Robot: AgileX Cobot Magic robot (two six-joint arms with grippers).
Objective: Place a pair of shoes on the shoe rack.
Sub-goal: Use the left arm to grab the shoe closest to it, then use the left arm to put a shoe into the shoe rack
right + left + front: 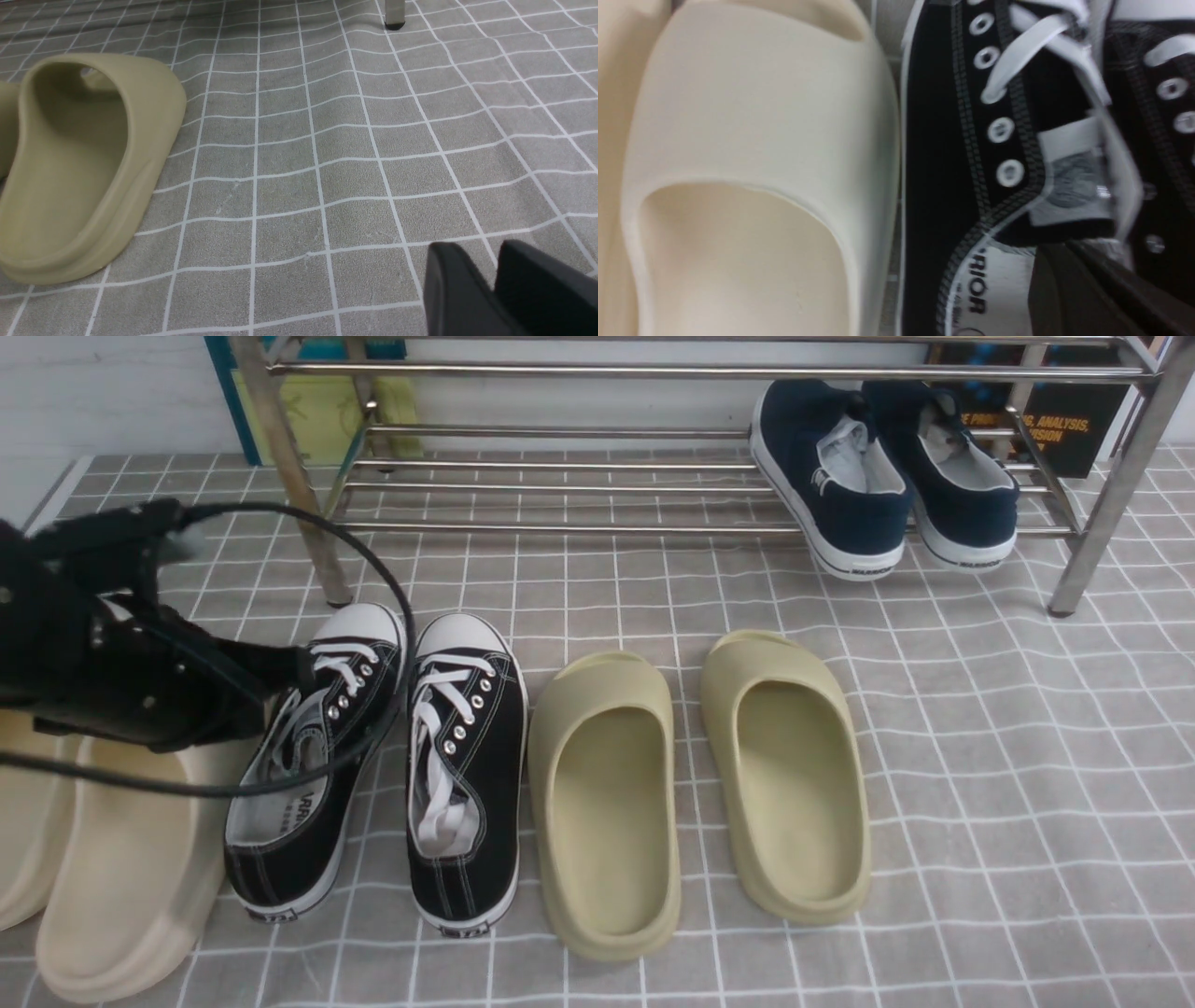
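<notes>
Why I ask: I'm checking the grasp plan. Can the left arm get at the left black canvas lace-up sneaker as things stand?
Probably yes. The left end effector sits at the opening of the left black canvas sneaker with nothing between; only the beige foam slide crowds its outer side.

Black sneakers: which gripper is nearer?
Left: the left gripper is at the opening of one sneaker; the right gripper is low over the mat past an olive slide.
</notes>
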